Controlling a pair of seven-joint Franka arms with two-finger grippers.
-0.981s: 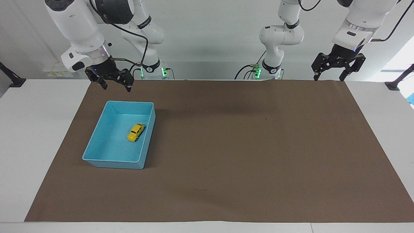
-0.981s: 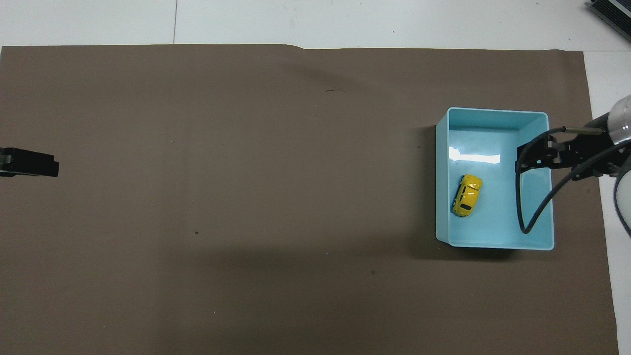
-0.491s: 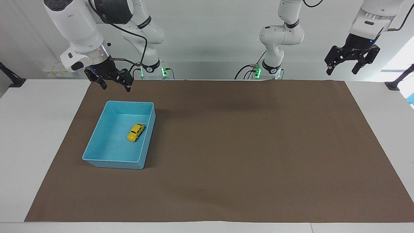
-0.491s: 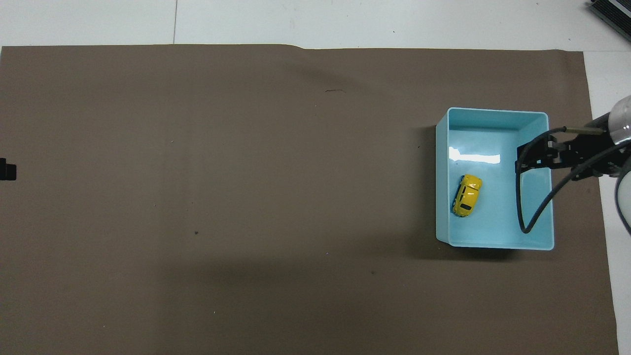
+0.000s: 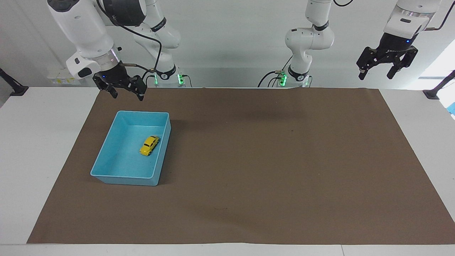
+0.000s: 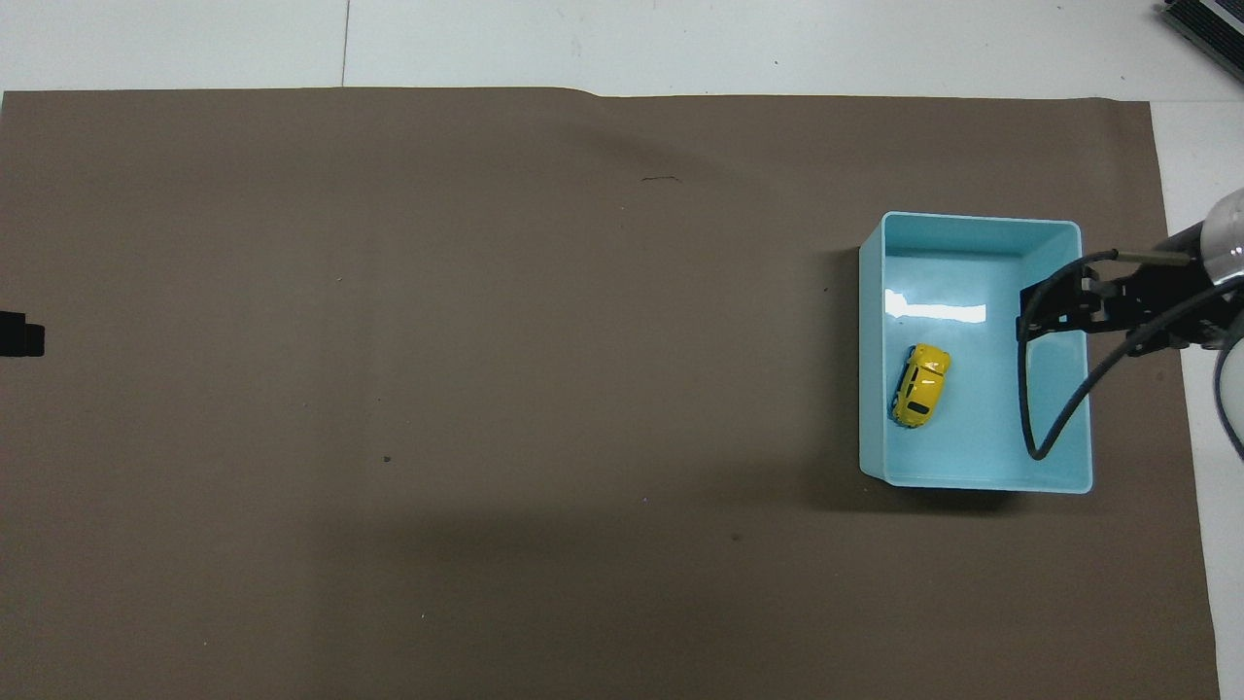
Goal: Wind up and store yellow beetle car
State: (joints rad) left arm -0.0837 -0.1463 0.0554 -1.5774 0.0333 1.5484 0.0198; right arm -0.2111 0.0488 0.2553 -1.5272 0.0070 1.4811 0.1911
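Note:
The yellow beetle car [image 5: 149, 145] sits on its wheels inside the blue bin [image 5: 121, 176], near the bin wall that faces the table's middle. It also shows in the overhead view [image 6: 920, 385], in the bin [image 6: 972, 219]. My right gripper [image 5: 128, 96] is open and empty, raised over the bin; in the overhead view it [image 6: 1032, 326] overlaps the bin's edge. My left gripper [image 5: 375, 76] is open and empty, held high over the left arm's end of the table; only its tip [image 6: 21, 333] shows in the overhead view.
A brown mat [image 5: 266, 160] covers most of the white table. A black cable [image 6: 1030, 428] hangs from the right wrist over the bin.
My left gripper has risen and drawn back toward its own end of the table. My right gripper has barely moved. The car and bin have not moved.

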